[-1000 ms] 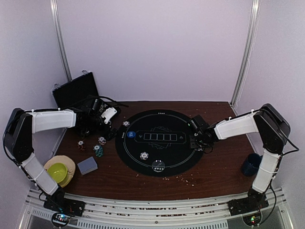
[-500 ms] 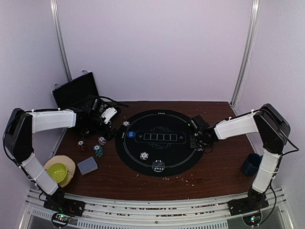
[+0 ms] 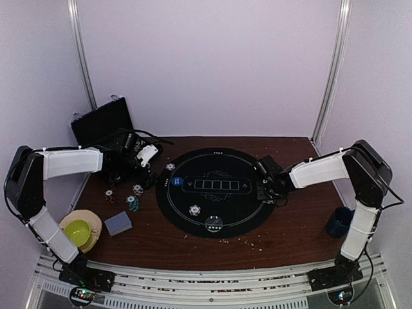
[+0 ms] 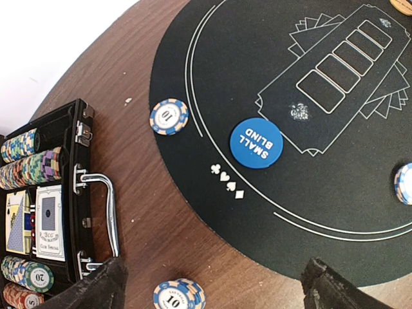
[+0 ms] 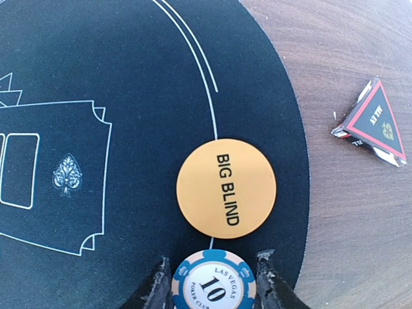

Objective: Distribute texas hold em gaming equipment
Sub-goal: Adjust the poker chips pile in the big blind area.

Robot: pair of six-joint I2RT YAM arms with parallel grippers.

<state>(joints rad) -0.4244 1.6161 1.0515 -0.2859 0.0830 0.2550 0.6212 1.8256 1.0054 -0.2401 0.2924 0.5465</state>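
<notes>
While neither arm has shifted, the right fingers (image 5: 212, 275) have closed in on a poker chip (image 5: 214, 288) at the mat's (image 5: 96, 64) edge, just beside the Big Blind button (image 5: 226, 188). The left fingers (image 4: 215, 284) gape empty. A lift looks likely next.

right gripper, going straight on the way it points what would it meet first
The right gripper straddles a white-and-blue 10 chip; beyond it, the orange big blind disc comes first, probably, since height is unclear.

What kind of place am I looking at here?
Probably a robot lab booth staged for poker: plain white walls on metal posts, robot arms mounted on a metal rail at a wooden table's edge, and a round black poker mat.
</notes>
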